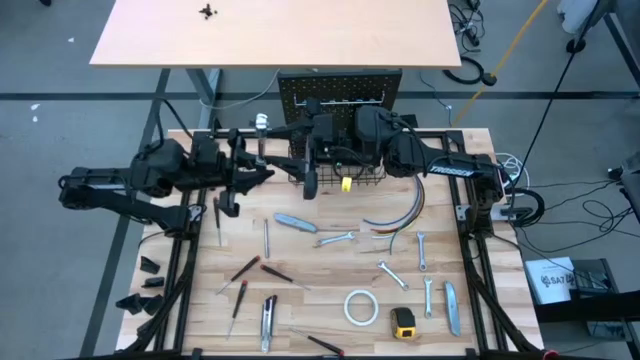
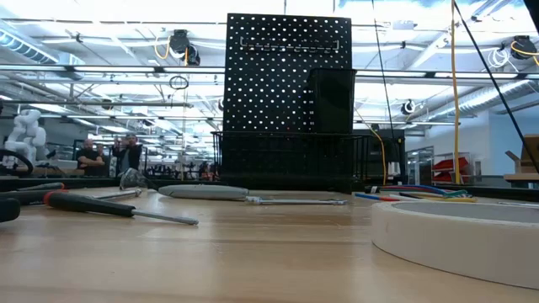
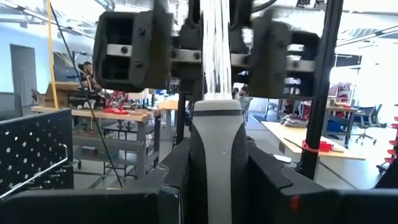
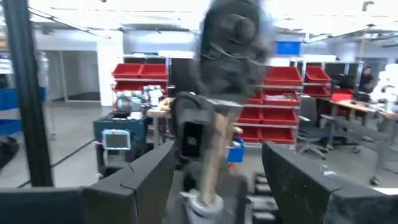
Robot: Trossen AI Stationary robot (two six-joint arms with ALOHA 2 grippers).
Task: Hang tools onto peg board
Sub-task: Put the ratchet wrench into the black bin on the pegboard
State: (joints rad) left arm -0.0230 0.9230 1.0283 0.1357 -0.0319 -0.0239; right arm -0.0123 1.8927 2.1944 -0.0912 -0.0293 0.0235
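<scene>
Both arms are meeting up by the peg board (image 1: 340,88). Left gripper (image 1: 250,160) is clamping narrow on a ratchet (image 1: 261,130), held upright just beside the board; right gripper (image 1: 315,150) is standing wide nr its head, gripping nothing. Judging handover/hook-on w/ careful alignment. Low view is showing the board but no arms.
</scene>
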